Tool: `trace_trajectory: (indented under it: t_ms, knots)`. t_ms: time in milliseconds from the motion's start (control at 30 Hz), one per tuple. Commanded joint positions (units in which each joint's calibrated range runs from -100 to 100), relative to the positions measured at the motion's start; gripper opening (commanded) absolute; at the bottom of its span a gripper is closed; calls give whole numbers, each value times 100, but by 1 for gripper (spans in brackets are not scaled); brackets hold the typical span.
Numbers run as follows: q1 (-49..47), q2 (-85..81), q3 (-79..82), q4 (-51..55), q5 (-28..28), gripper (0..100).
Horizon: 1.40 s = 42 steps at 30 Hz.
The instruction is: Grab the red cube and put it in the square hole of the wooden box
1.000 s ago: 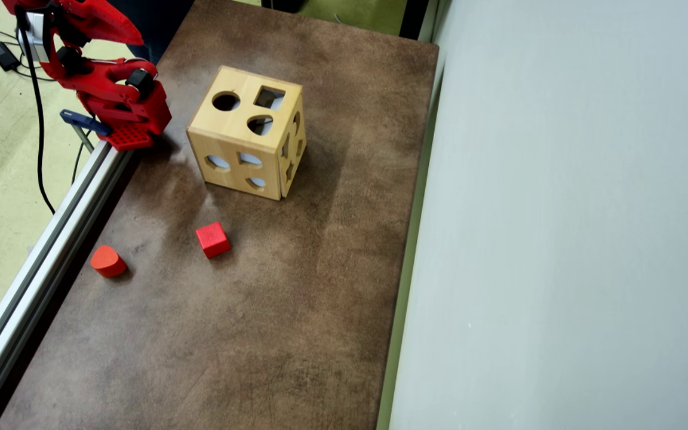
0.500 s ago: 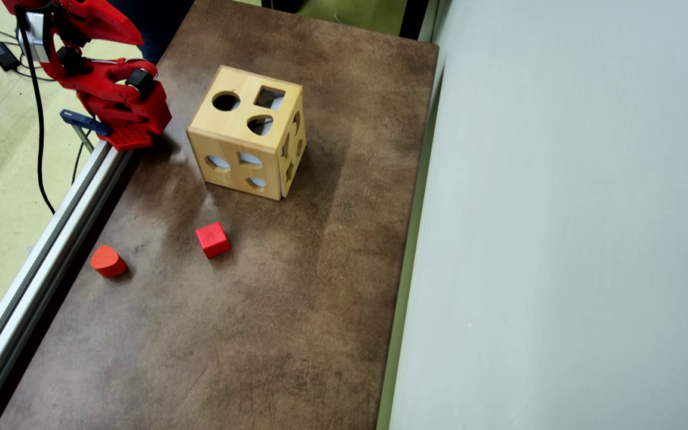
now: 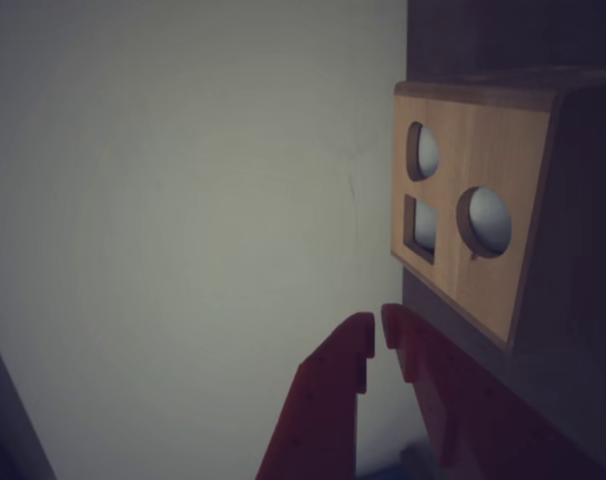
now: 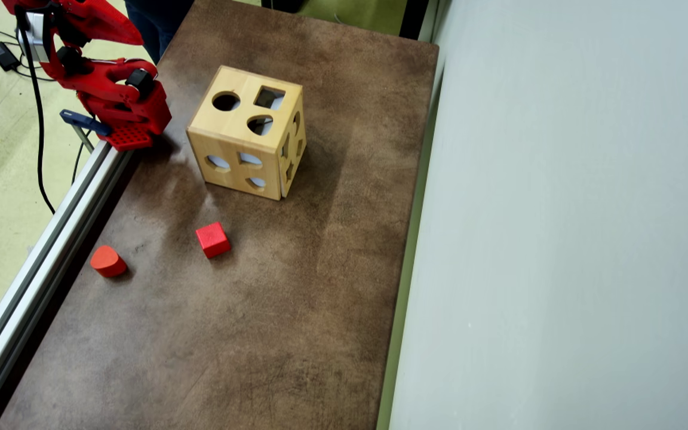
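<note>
One wooden box (image 4: pixel 247 139) on the brown counter (image 4: pixel 296 310), standing near the far end in the overhead view, with three cutouts in its top face: one round, one half-round, and one square hole (image 4: pixel 269 97) at the top face's far right corner. More cutouts, three on the front side face, four on the right one. One red cube (image 4: pixel 212 239) lying on the counter nearer the camera than the box, well apart from it, untouched. One orange-red rounded block (image 4: pixel 107 261) left of the cube, close to the aluminium rail (image 4: pixel 51 245) along the counter's left edge. One red arm (image 4: pixel 102 71), folded back over its base at the counter's far left corner, left of the box and far from the cube. Pincer tip not made out in the overhead view. In the wrist view, pincer (image 3: pixel 378 339) pressed nearly together, only a thin slit between the two red fingers (image 3: pixel 333 385), holding nothing, aimed toward the pale wall with the box just to its right.
</note>
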Motion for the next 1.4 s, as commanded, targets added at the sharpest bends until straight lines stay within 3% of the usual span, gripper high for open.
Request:
trace_trajectory:
  t_ms: [0,367,700,833,1167,1367]
  knots:
    - [-6,18,3,65,29,2]
    - [46,672,-86,65,-5,2]
    - [113,4944,-3083,65,44,2]
    - [744,6634,-4004,65,137,2]
    - [2460,9029,-4067,57,2178,2]
    - [2832,9767,-4049,57,2965,2]
